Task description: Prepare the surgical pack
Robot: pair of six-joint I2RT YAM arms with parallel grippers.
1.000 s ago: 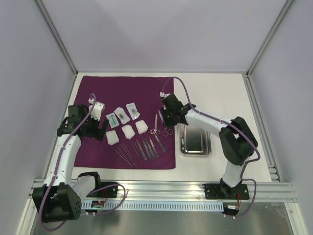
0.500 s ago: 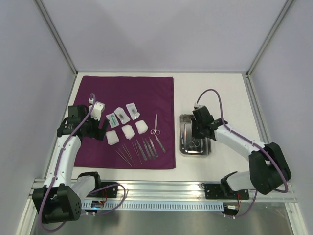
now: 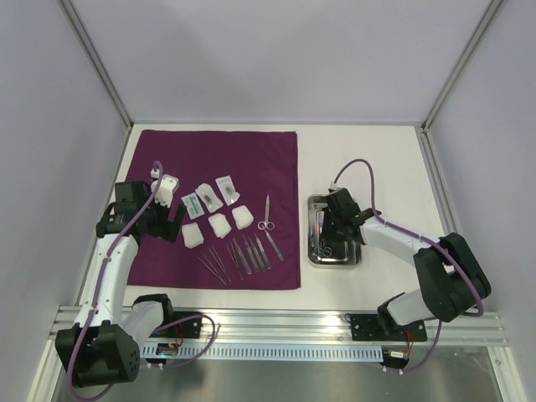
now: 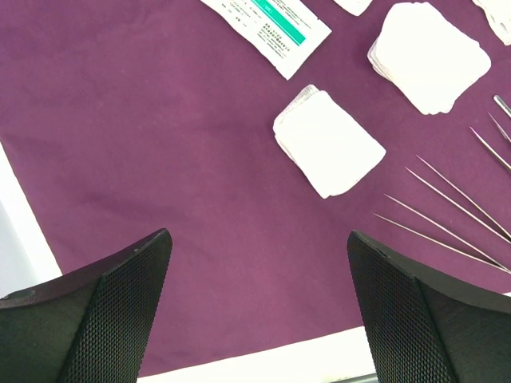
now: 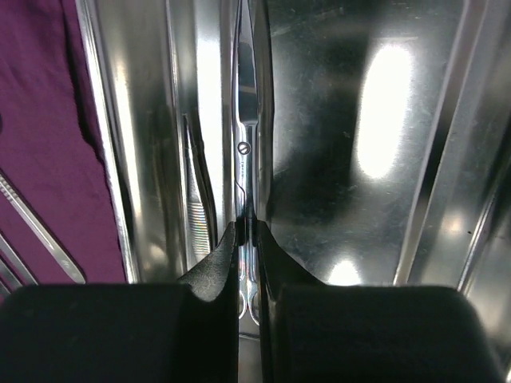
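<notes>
My right gripper (image 3: 328, 238) (image 5: 246, 228) is shut on thin metal scissors (image 5: 245, 155), low inside the shiny steel tray (image 3: 348, 253) (image 5: 359, 199). The blades point away from me along the tray floor. Another slim instrument (image 5: 197, 206) lies in the tray to their left. On the purple cloth (image 3: 167, 159) lie a second pair of scissors (image 3: 266, 214), a row of tweezers (image 3: 243, 255), white gauze squares (image 3: 219, 224) and small packets (image 3: 209, 195). My left gripper (image 3: 174, 221) (image 4: 259, 239) hangs open above bare cloth (image 4: 160, 120), near a gauze square (image 4: 327, 142).
The tray stands on the white tabletop just right of the cloth. Grey walls with metal posts enclose the table on three sides. An aluminium rail (image 3: 276, 322) runs along the near edge by the arm bases.
My right arm swung from the cloth's right edge across to the tray, carrying the scissors, then sank lower into it. One pair of scissors is gone from the cloth. The left arm stayed still.
</notes>
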